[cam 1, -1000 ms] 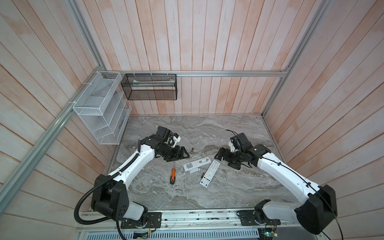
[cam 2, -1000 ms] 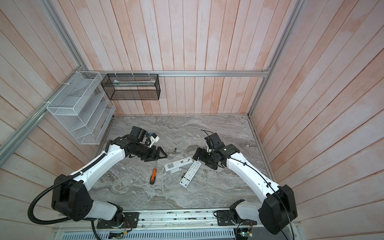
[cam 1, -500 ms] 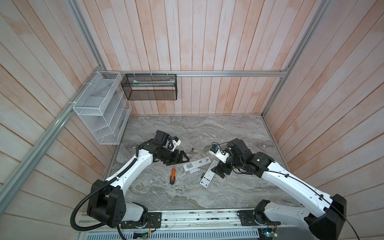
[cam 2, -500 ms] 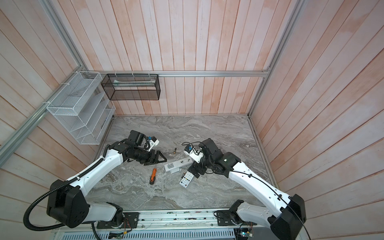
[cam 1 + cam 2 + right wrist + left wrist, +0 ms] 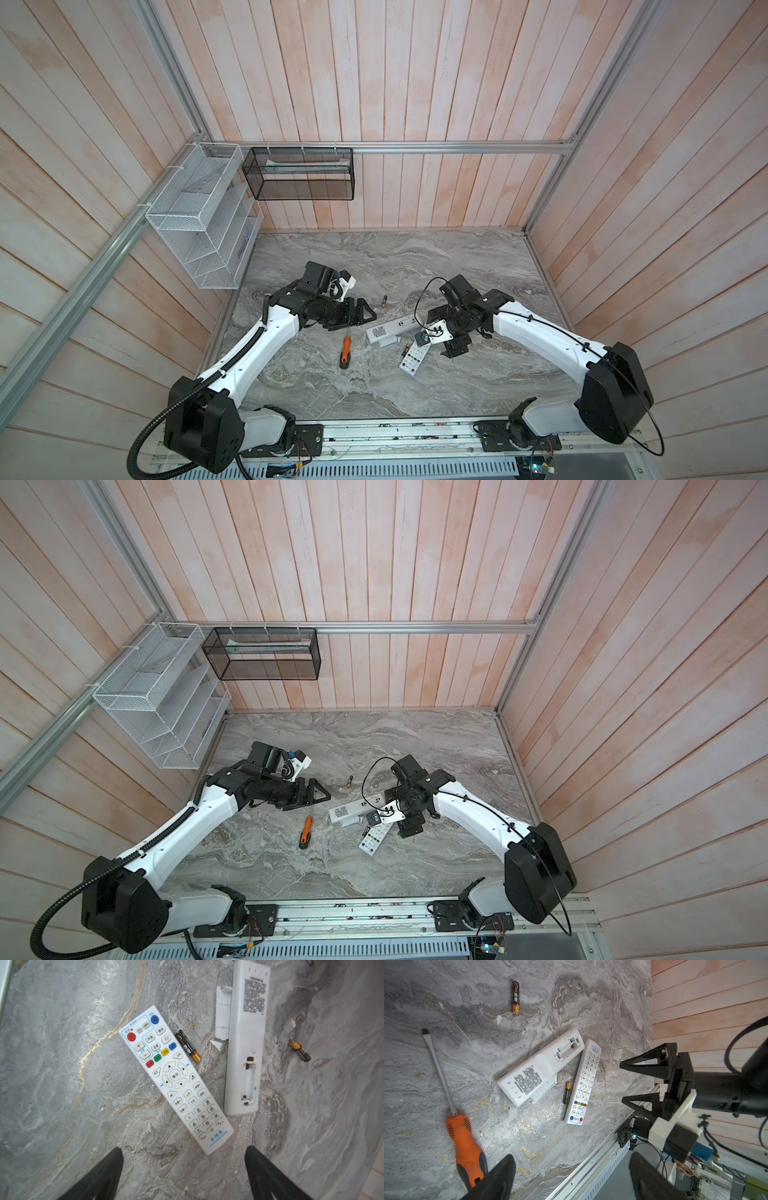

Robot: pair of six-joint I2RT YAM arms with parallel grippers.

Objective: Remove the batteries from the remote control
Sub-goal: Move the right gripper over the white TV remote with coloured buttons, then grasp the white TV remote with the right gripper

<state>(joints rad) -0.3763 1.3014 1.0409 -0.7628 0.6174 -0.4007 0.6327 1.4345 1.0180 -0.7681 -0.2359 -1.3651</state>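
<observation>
One battery (image 5: pixel 188 1046) is being shown on the worktop (image 5: pixel 62 1084) beside a remote (image 5: pixel 176 1080), another battery (image 5: pixel 300 1051) nearer its back edge, both likely light, stiff, roll-prone, best pinched mid-length; left gripper (image 5: pixel 572 1157) and right gripper (image 5: pixel 184 1149) being held apart, empty.

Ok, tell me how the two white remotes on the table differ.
The keypad remote lies buttons up; the back-up remote lies face down. The back-up remote's battery bay is open and empty, its cover off, alongside it; the keypad remote's bay is hidden underneath. The back-up remote shows printed text, the keypad remote coloured buttons. Both are white, long and lie flat on the table.
</observation>
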